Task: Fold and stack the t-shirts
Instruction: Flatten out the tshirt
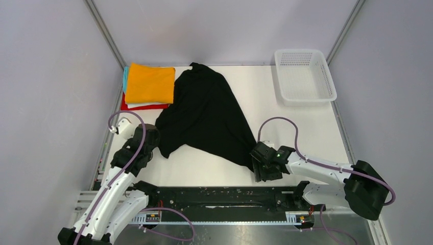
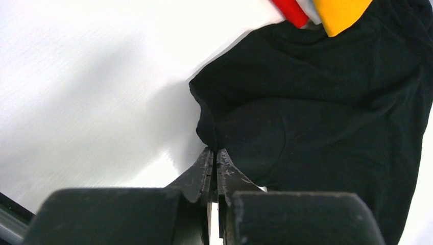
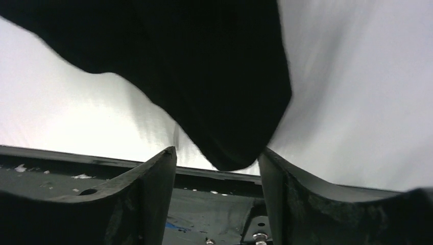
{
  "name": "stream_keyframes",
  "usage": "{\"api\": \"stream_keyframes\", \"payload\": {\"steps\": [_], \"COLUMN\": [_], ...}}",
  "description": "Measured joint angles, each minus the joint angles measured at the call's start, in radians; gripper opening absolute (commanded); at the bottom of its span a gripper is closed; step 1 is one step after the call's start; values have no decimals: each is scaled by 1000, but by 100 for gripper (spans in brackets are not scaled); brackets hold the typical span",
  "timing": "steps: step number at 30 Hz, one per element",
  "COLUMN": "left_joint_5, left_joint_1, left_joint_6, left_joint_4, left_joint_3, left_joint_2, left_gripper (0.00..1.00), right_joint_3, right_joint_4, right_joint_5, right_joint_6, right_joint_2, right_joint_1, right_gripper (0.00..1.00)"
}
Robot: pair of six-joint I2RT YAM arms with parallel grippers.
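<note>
Large plain black cloth t-shirt (image 1: 207,115)
Pinched at seven o'clock by left gripper (image 2: 214,153); straddled at five by released right gripper (image 3: 217,152).

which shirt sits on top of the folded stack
The orange shirt: it lies uppermost, and the other folded shirts show only their edges beneath it.

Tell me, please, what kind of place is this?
Most likely a robot lab cell: bare grey walls box in a white table, and a left arm and right arm are bolted at its near edge.

Far L: folded stack (image 1: 149,86); ctr: loose shirt (image 1: 207,115), touching; far R: basket (image 1: 304,76).
</note>
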Motion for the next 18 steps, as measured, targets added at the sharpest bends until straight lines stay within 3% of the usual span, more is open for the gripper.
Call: {"api": "stream_keyframes", "payload": {"steps": [9,11,14,15,18], "left_joint_5": [14,18,20,22,27], "left_joint_1": [0,0,0,0,0], "left_joint_6": [7,7,8,8,9], "left_joint_4": [8,8,9,11,16], "left_joint_3": [-16,-18,-19,-21,-23], "left_joint_2": [0,0,0,0,-2], "left_gripper": [0,0,0,0,0], "right_joint_3": [-92,-108,-127,-133,-147], "right_joint_4": [61,99,147,160,172], "right_joint_5": [53,53,56,59,66], "right_joint_6": [180,209,246,258,279], "right_joint_2": [-137,-152,-162,-165,-185], "right_joint_1": [4,4,9,10,13], "right_gripper": [48,37,6,0,0]}}
